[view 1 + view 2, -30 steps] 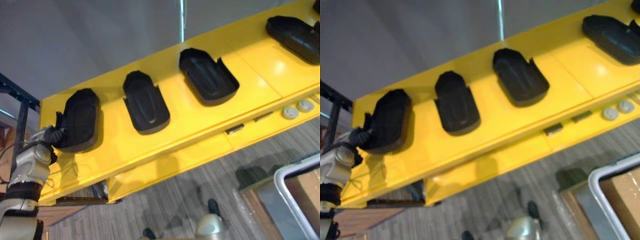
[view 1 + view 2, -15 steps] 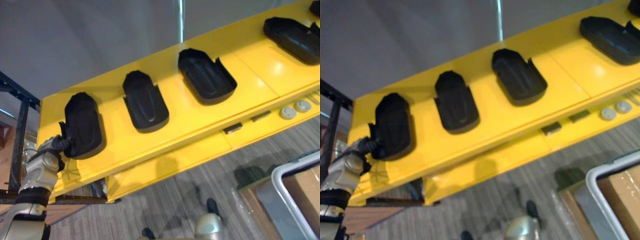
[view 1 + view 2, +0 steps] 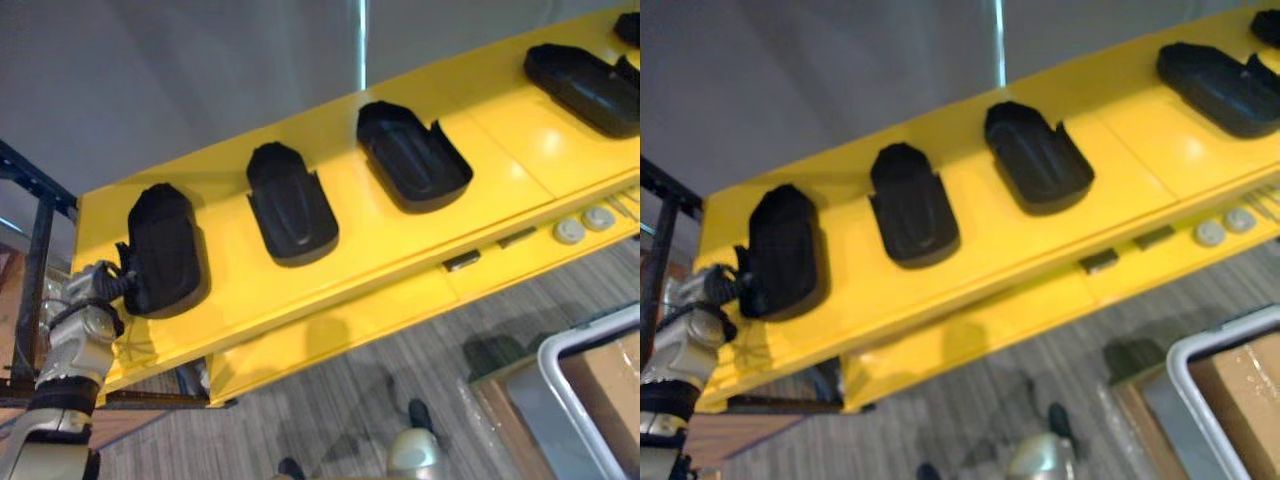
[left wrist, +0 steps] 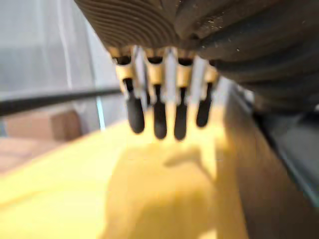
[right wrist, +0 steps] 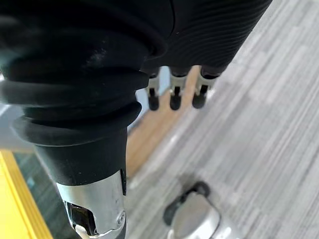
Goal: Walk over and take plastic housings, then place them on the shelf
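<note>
Several black plastic housings lie in a row on the yellow shelf. The leftmost housing rests flat near the shelf's left end. Beside it come a second housing, a third housing and one more housing at the far right. My left hand sits right against the leftmost housing's near left edge. Its fingers hang straight over bare yellow surface and hold nothing. My right hand hangs open over the carpet, empty.
A dark metal rack frame stands left of the shelf. Two round grey discs sit on the shelf's lower ledge. A white-rimmed bin with a cardboard box stands on the carpet at the lower right. A grey wall runs behind the shelf.
The leftmost housing, tilted in my curled left hand a second ago, now lies flat on the shelf. My left fingers have straightened and let it go.
</note>
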Robot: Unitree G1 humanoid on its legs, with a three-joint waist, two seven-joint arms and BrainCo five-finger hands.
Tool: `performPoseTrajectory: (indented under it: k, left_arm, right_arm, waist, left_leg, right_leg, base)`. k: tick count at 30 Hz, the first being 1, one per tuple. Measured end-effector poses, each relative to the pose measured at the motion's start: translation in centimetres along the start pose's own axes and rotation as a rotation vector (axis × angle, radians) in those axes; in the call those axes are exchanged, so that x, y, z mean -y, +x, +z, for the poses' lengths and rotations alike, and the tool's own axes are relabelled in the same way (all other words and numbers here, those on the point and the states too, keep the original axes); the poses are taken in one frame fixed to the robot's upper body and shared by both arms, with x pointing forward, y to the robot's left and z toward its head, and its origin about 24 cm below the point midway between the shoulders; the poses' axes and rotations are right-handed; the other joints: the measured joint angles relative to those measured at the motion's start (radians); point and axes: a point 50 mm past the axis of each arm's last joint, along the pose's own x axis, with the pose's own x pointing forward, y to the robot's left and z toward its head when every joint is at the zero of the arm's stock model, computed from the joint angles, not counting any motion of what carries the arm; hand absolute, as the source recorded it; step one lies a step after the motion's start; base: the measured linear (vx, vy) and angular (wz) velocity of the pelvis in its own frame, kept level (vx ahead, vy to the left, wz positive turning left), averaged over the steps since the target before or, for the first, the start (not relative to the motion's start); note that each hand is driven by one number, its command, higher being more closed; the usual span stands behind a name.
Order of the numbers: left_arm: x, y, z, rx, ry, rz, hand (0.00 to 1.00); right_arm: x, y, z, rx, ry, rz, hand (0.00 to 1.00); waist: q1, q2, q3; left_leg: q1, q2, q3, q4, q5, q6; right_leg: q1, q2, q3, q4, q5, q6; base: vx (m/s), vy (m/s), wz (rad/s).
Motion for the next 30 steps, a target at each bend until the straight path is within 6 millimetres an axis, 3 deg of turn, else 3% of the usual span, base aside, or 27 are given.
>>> performPoseTrajectory:
  k: [9, 13, 16, 20, 22, 26, 30]
  left_arm:
    - [-3.0, 0.0, 0.8, 0.021, -0.109, 0.357, 0.0]
    - [-5.3, -0.5, 4.3, 0.196, -0.354, 0.491, 0.0]
    - [-5.6, -1.6, 7.4, 0.316, -0.558, 0.487, 0.0]
    - [-5.2, -4.7, 12.1, 0.541, -0.943, 0.317, 0.0]
    - [-4.7, -6.3, 12.6, 0.6, -1.029, 0.267, 0.0]
    - [-2.3, -9.4, 12.3, 0.617, -1.181, 0.158, 0.0]
    - [1.4, -12.2, 10.9, 0.528, -1.229, 0.049, 0.0]
  right_arm:
    - [-0.7, -0.3, -1.0, -0.02, -0.003, 0.015, 0.0]
    - [-0.5, -0.7, -1.6, -0.024, -0.001, 0.003, 0.0]
    - [-0.8, -0.8, -1.9, -0.03, 0.003, 0.003, 0.0]
    - [-1.5, -1.0, -2.1, -0.034, 0.001, 0.007, 0.0]
    - [-1.5, -1.1, -2.3, -0.042, 0.006, -0.003, 0.0]
    - [-1.4, -1.4, -2.9, -0.065, 0.037, -0.047, 0.0]
    - [-1.8, -1.6, -3.2, -0.069, 0.071, -0.069, 0.0]
  waist:
    - [0.012, -0.017, -0.016]
    - [0.027, -0.03, -0.058]
    - [0.033, -0.038, -0.076]
    - [0.042, -0.039, -0.094]
    - [0.046, -0.04, -0.094]
    - [0.057, -0.044, -0.108]
    - [0.09, -0.063, -0.141]
  left_leg:
    - [0.019, 0.0, 0.0, -0.004, 0.001, -0.002]
    - [0.028, -0.001, -0.001, -0.015, 0.004, -0.005]
    - [0.043, -0.002, -0.01, -0.023, 0.007, -0.005]
    - [0.051, -0.008, -0.023, -0.072, 0.035, -0.005]
    - [0.052, -0.008, -0.025, -0.072, 0.035, -0.005]
    - [0.053, -0.007, -0.043, -0.073, 0.035, -0.005]
    - [0.053, -0.007, -0.055, -0.072, 0.036, -0.004]
  right_leg:
    - [0.029, 0.001, -0.003, -0.02, 0.008, -0.001]
    - [0.036, 0.001, -0.008, -0.023, 0.008, -0.002]
    - [0.063, 0.0, -0.024, -0.034, 0.007, -0.002]
    - [0.067, 0.003, -0.036, -0.034, 0.005, -0.005]
    - [0.071, 0.002, -0.04, -0.035, 0.001, -0.01]
    - [0.093, 0.002, -0.059, -0.038, 0.001, -0.009]
    - [0.103, 0.002, -0.076, -0.041, -0.001, -0.013]
  base:
    - [0.0, 0.0, 0.0]
    - [0.0, 0.0, 0.0]
    - [-0.01, -0.013, 0.09]
    - [-0.04, -0.022, 0.08]
    - [-0.04, -0.017, 0.08]
    - [0.0, -0.014, 0.16]
    - [0.0, -0.011, 0.08]
